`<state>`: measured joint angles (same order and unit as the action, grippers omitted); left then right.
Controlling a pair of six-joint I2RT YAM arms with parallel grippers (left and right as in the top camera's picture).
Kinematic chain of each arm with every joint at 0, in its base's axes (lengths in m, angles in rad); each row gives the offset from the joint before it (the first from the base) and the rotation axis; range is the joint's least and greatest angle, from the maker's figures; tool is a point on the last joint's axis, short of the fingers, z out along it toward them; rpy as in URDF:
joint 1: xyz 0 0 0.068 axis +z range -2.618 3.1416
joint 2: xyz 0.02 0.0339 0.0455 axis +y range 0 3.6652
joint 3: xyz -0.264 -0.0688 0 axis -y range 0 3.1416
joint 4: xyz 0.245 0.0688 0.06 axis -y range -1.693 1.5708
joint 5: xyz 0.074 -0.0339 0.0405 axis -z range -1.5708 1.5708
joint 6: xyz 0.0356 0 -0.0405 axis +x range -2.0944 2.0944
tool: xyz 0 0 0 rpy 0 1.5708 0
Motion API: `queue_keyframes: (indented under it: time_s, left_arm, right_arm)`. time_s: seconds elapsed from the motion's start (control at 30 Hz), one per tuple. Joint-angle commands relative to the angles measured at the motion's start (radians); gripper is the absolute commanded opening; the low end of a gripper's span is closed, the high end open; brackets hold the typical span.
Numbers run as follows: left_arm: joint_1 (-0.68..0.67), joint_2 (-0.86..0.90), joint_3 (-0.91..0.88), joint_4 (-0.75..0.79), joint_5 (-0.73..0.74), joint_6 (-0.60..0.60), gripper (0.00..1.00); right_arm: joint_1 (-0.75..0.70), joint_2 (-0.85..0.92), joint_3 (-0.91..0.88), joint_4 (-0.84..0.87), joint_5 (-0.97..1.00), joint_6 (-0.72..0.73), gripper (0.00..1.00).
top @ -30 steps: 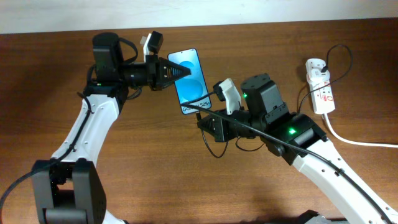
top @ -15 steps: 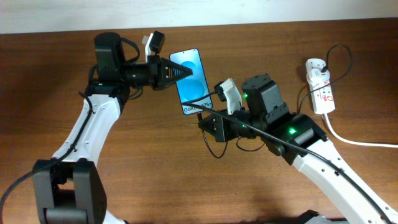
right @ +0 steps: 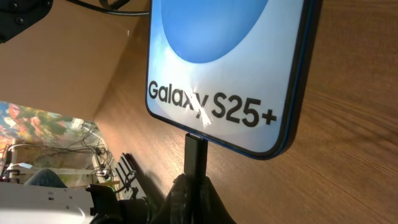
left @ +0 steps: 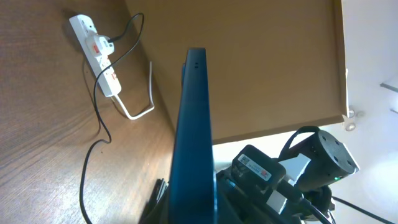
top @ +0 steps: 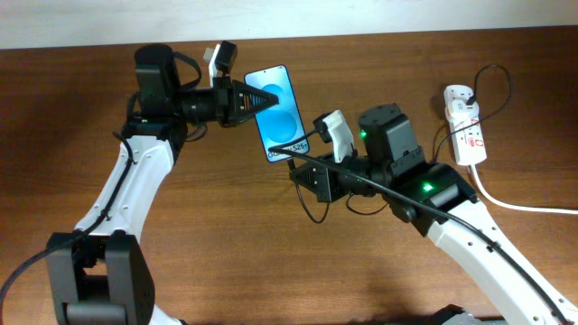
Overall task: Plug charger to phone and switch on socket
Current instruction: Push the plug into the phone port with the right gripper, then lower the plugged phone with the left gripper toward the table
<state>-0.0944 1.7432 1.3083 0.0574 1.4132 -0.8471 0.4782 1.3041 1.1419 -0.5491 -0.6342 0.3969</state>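
Overhead view: a brown wood-grain table [top: 208, 262] fills the frame, with a pale strip of room showing beyond its far edge. The phone [top: 282, 117] sits toward the far edge, a little left of the middle, with its blue screen facing up. The left pincer [top: 256, 101] is closed on the phone's upper end. The right pincer [top: 296, 171] sits directly at the phone's lower end. The socket [top: 465, 126], a white strip with red marks, lies near the far right corner, and its thick white cord [top: 519, 206] runs off toward the right edge. The left wrist view alone shows the phone [left: 194, 137] edge-on as a thin dark-blue slab rising from the bottom of the frame. It also shows the socket [left: 96, 53] far off on the wood and a pale wall past the table edge. The left pincer's fingers are visible at the bottom of this view. The right wrist view alone resolves the black lettering "Galaxy S25+" on the phone [right: 224, 68]. It also shows the charger [right: 196, 155], whose black plug meets the phone's bottom edge, with the dark fingertips [right: 193, 196] closed around the plug. Whether the plug is fully seated cannot be determined. Cluttered cables and equipment are visible beyond the table at the lower left of this view.
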Motion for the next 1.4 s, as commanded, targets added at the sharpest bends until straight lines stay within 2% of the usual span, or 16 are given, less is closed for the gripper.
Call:
queue_keyframes:
  time_s: [0.0,0.33,0.5,0.67,0.73,0.8,0.83,0.93,1.0,1.1,1.27,1.37]
  left_arm:
    - [-0.043,-0.008,-0.002,-0.013,0.159,0.004,0.0]
    - [-0.033,-0.008,-0.002,-0.013,0.154,0.003,0.0]
    - [-0.026,-0.008,-0.002,-0.012,0.154,0.003,0.0]
    - [-0.021,-0.008,-0.002,-0.012,0.141,0.003,0.0]
    - [-0.014,-0.008,-0.002,0.008,0.135,0.01,0.0]
    - [-0.002,-0.008,-0.002,0.011,0.12,0.058,0.0]
    - [-0.004,-0.008,-0.002,-0.008,0.087,0.089,0.0]
    - [-0.004,-0.008,-0.002,-0.142,-0.022,0.216,0.0]
    - [-0.003,-0.008,-0.002,-0.325,-0.19,0.349,0.0]
    - [-0.003,-0.008,-0.002,-0.501,-0.405,0.465,0.0]
    - [-0.003,-0.006,-0.002,-0.617,-0.559,0.567,0.0]
    - [-0.003,0.031,-0.002,-0.624,-0.584,0.584,0.0]
  right_arm:
    - [-0.041,-0.002,0.029,0.084,0.058,-0.023,0.04]
    - [-0.04,-0.001,0.029,0.051,0.04,-0.023,0.05]
    - [-0.04,-0.001,0.029,0.027,0.04,-0.023,0.23]
    - [-0.04,-0.001,0.029,-0.003,0.04,-0.023,0.25]
    - [-0.04,-0.001,0.029,-0.022,0.04,-0.026,0.5]
    - [-0.04,-0.001,0.029,-0.031,0.044,-0.026,0.65]
    - [-0.04,-0.001,0.029,-0.031,0.044,-0.026,0.7]
    - [-0.04,-0.001,0.029,-0.043,0.044,-0.026,0.74]
    - [-0.04,-0.001,0.029,-0.051,0.044,-0.026,0.76]
    - [-0.04,-0.001,0.029,-0.053,0.056,-0.026,0.79]
    - [-0.04,-0.001,0.029,-0.053,0.071,-0.026,0.8]
    - [-0.04,-0.001,0.029,-0.058,0.071,-0.026,0.8]
